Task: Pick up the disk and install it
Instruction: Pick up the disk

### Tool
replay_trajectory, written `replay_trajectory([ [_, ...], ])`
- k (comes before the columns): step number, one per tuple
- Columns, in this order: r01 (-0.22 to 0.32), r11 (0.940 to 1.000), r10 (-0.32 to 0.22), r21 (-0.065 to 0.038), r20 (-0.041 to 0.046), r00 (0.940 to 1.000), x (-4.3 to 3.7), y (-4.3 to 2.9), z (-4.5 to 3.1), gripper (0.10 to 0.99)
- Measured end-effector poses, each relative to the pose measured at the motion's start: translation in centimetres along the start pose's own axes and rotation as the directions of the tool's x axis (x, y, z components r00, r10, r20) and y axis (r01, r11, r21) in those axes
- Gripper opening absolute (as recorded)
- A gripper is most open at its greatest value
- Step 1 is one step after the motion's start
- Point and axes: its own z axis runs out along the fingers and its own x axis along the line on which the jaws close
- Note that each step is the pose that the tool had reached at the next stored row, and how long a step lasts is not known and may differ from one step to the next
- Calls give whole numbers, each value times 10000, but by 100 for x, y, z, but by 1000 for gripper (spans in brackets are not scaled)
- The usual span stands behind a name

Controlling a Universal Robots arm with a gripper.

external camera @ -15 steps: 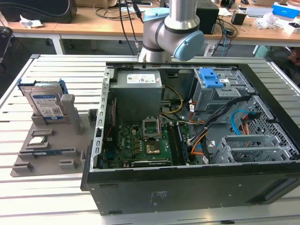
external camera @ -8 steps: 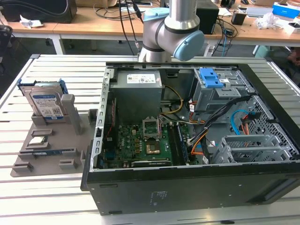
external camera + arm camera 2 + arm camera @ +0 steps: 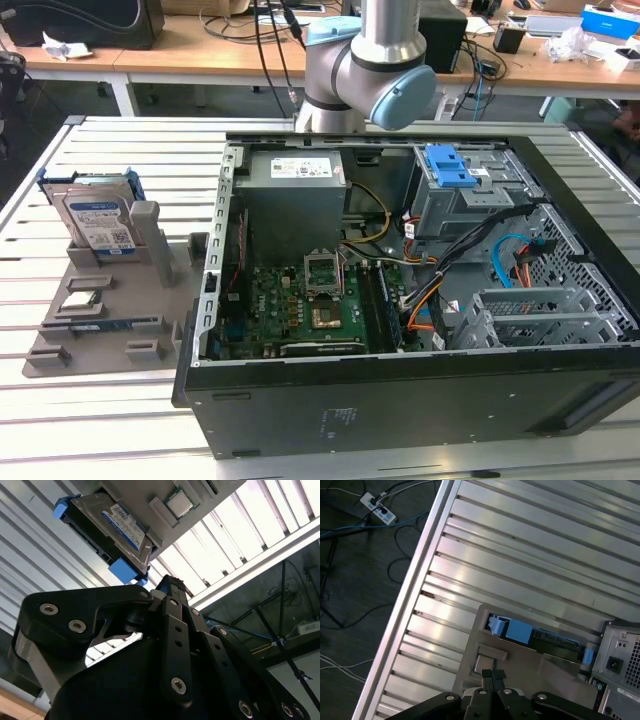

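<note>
The disk [image 3: 95, 218] is a silver hard drive with a white-and-blue label in a bright blue carrier. It stands on edge in a grey holder tray [image 3: 110, 300] at the exterior view's left, outside the computer case. Both wrist views look down on the disk [image 3: 117, 525] [image 3: 520, 631] from well above. My gripper [image 3: 492, 676] [image 3: 167, 582] hangs over the tray, apart from the disk. Its black fingers are shut together with nothing between them.
The open computer case [image 3: 400, 400] takes up the middle and right of the slatted metal table. Inside are a blue ridged latch [image 3: 447, 165], metal drive cages [image 3: 540, 315] and cables. A small processor chip [image 3: 179, 503] lies on the tray. The arm [image 3: 370, 70] rises behind the case.
</note>
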Motion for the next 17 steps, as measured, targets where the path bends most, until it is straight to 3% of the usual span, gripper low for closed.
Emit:
replay_trajectory([
  [8,917,9958,-917,-23,-40,9958,0,0,0,106],
  [11,1282,9917,-1283,-34,-56,9917,0,0,0,106],
  [17,2124,9772,-2124,-60,-90,9771,0,0,0,106],
])
